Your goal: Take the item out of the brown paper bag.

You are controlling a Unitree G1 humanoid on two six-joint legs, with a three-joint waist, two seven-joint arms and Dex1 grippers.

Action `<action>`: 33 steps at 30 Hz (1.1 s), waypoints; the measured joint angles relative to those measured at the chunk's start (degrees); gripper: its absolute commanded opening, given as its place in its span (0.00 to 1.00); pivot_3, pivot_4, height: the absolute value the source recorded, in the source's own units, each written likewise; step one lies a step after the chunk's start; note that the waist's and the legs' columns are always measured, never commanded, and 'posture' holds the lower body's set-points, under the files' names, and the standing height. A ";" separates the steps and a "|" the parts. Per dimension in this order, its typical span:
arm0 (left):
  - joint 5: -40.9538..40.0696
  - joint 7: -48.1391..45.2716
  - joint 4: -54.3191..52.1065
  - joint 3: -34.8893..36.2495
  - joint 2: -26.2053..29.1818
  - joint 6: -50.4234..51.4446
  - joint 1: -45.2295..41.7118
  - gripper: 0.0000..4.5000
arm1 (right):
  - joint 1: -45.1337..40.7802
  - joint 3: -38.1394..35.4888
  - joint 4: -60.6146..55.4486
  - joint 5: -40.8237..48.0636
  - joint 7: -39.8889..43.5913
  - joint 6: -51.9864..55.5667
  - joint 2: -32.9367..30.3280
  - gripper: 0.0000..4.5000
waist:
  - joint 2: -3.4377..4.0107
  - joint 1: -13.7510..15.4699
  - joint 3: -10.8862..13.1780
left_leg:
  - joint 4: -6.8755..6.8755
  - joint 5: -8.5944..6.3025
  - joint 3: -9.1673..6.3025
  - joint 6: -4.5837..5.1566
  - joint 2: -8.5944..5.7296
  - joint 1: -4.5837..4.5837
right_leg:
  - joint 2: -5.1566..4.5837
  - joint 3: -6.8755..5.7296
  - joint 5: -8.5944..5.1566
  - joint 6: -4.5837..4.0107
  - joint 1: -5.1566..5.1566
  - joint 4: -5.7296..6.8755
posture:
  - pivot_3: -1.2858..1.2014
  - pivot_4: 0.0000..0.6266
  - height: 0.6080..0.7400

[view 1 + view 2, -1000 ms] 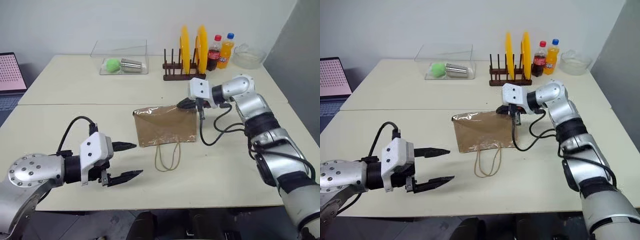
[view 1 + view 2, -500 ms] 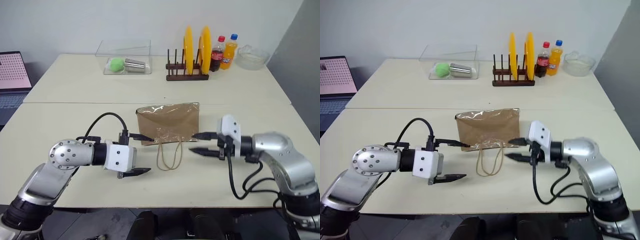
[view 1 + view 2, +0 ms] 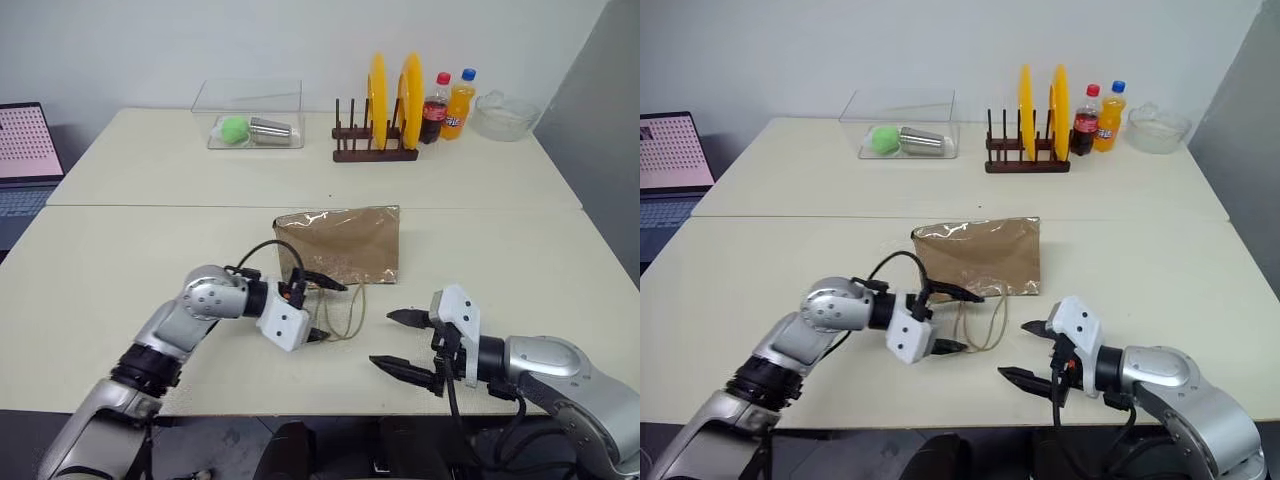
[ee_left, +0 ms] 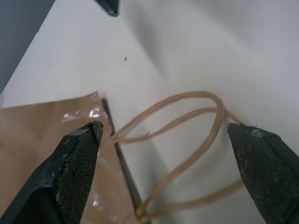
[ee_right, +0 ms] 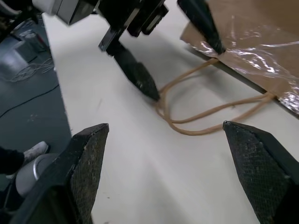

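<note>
Brown and creased, the paper bag [image 3: 341, 243] is lying flat on the worktop [image 3: 120, 260], its cord handles [image 3: 342, 310] trailing toward the robot; the item itself is not visible, so I cannot tell where it is. With its fingers spread wide apart, the left tool [image 3: 320, 309] is sitting at the bag's mouth, one finger near the bag's edge and the other beside the handle loops. Also spread open and holding nothing, the right tool [image 3: 401, 342] is hovering over the worktop just short of the handles.
</note>
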 measured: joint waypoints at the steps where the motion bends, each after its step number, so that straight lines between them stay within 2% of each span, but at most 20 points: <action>1: 0.15 0.17 0.73 -0.09 -0.31 -0.48 -0.21 0.96 | 0.03 -0.03 0.00 0.05 -0.33 -0.04 -0.11 0.92 | 0.00 0.00 0.00 | -0.01 0.00 -0.01 0.00 0.00 0.00 | 0.00 0.00 0.00 0.00 0.00 0.00 | 0.52 0.24 1.00; 3: 0.42 0.38 2.40 -0.16 -0.72 -1.43 -1.06 0.87 | 0.06 -0.03 0.00 0.16 -1.20 -0.18 -0.49 0.92 | -0.01 0.08 -0.01 | -0.01 0.00 -0.06 0.00 0.00 0.00 | 0.00 -0.04 0.00 0.00 0.01 0.00 | 0.52 0.24 1.00; 7: -0.69 0.37 3.57 -0.16 -2.72 -0.06 -1.63 0.59 | 0.14 0.82 0.00 -0.24 -1.46 -1.77 -1.76 0.92 | -0.01 0.12 -0.01 | 0.02 0.00 -0.06 0.00 -0.01 0.01 | 0.00 -0.05 0.01 0.02 0.07 -0.02 | 0.52 0.24 1.00; 11: -4.19 -0.33 3.32 0.10 -3.81 5.66 -3.18 0.32 | 0.16 5.11 0.07 -4.73 -0.74 -7.71 -7.24 0.92 | -0.01 0.05 -0.01 | 0.03 0.00 -0.09 0.01 -0.01 0.03 | 0.02 -0.09 0.01 0.02 0.09 -0.04 | 0.52 0.24 1.00; 15: -7.94 -1.45 1.01 1.08 -3.83 12.26 -3.40 0.04 | -0.50 8.59 0.80 -8.16 0.05 -12.55 -9.49 0.92 | -0.02 -0.02 -0.01 | 0.02 0.00 -0.14 0.01 0.02 0.02 | 0.05 -0.11 0.01 0.02 0.10 -0.04 | 0.52 0.24 1.00; 16: -9.16 -1.58 -0.22 1.51 -3.82 14.70 -3.38 0.01 | -0.84 9.56 0.92 -9.11 0.26 -13.65 -9.54 0.92 | -0.02 -0.02 -0.01 | 0.03 0.00 -0.15 0.00 0.01 0.03 | 0.05 -0.11 0.01 0.02 0.11 -0.05 | 0.52 0.24 1.00; 23: -14.88 -1.58 -6.06 4.36 -4.88 30.08 -5.24 0.01 | -9.38 20.07 7.36 -16.45 2.76 -22.16 -8.39 0.92 | -0.02 -0.07 -0.01 | 0.08 0.00 -0.19 0.00 0.00 0.09 | 0.05 -0.15 0.01 0.02 0.20 -0.06 | 0.52 0.24 1.00; 28: -15.78 -1.50 -6.08 5.41 -5.27 33.58 -7.53 0.01 | -19.04 27.21 18.05 -24.68 3.97 -29.96 -3.51 0.92 | -0.02 -0.20 -0.01 | 0.07 0.01 -0.21 -0.01 0.02 0.11 | 0.08 -0.14 0.01 0.01 0.19 -0.04 | 0.52 0.24 1.00; 33: -15.95 -1.49 -6.01 6.71 -5.30 35.44 -8.37 0.01 | -23.46 31.97 27.87 -31.91 3.82 -35.99 1.36 0.92 | -0.02 -0.09 -0.01 | 0.08 0.02 -0.21 -0.03 0.00 0.06 | 0.05 -0.12 0.02 -0.01 0.17 -0.05 | 0.52 0.24 1.00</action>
